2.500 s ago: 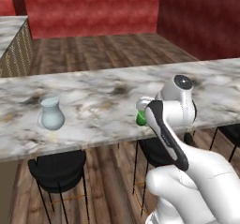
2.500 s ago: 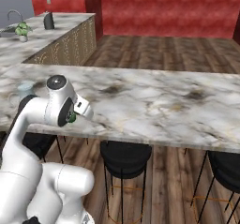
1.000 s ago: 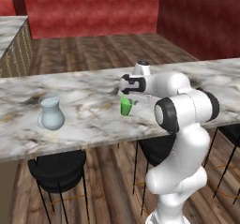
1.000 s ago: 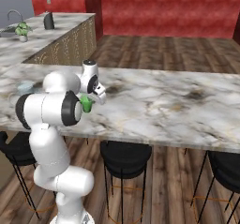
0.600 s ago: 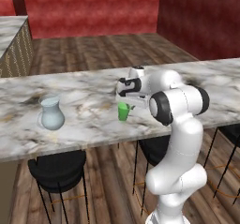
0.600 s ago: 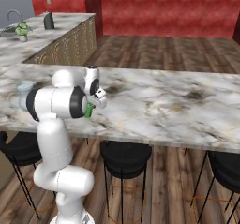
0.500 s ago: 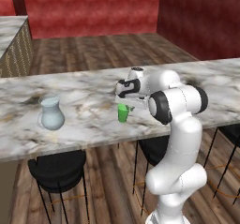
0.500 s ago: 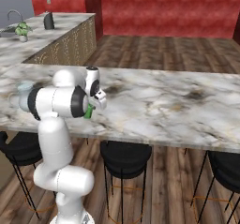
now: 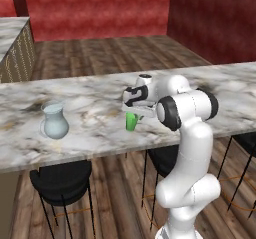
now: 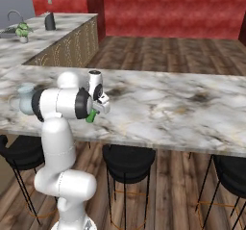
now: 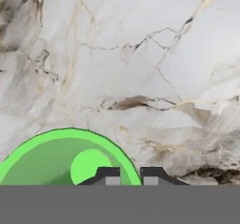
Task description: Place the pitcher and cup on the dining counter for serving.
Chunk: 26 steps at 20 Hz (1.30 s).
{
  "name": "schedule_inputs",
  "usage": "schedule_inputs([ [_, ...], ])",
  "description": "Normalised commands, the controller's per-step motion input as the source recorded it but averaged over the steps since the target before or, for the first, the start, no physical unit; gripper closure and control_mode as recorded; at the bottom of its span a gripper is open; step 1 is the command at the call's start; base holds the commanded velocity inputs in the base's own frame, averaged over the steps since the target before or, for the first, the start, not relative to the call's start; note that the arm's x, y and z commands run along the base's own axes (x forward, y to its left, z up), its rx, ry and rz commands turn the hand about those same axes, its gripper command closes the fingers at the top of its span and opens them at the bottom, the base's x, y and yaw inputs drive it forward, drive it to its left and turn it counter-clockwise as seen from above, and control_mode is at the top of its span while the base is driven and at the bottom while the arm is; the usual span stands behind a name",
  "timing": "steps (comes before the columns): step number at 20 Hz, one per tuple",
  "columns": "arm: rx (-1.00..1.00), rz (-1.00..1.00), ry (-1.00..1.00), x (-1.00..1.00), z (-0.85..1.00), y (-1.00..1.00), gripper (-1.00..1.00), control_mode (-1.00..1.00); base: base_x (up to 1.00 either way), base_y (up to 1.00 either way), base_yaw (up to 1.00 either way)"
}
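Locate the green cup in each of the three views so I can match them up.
Left base view: the cup stands at centre, under the gripper.
Right base view: the cup peeks out left of centre, beside the arm.
Hand view: cup at bottom left.
Shared landmark: the dining counter.

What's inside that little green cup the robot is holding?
Nothing visible: the small bright green tumbler shows a bare green bottom. The gripper pinches its rim and covers a sliver of the inside.

Base views flank the dining counter [image 9: 90, 133]; hand view looks straight down
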Motion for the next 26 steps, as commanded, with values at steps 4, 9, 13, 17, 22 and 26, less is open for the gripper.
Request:
schedule_inputs([
  [4, 0.00, 0.00, -0.01, 0.00, 0.00, 0.01, -1.00, -1.00, 0.00, 0.00, 0.00],
  [9, 0.00, 0.00, -0.10, -0.13, 0.28, 0.00, -1.00, -1.00, 0.00, 0.00, 0.00],
  [13, 0.00, 0.00, -0.25, -0.46, 0.53, 0.05, -1.00, -1.00, 0.00, 0.00, 0.00],
  [17, 0.00, 0.00, -0.32, -0.85, 0.58, 0.06, -1.00, -1.00, 0.00, 0.00, 0.00],
  [22, 0.00, 0.01, -0.45, -1.00, 0.42, 0.03, -1.00, -1.00, 0.00, 0.00, 0.00],
  [26, -0.04, 0.03, -0.51, -1.00, 0.41, 0.18, -1.00, -1.00, 0.00, 0.00, 0.00],
])
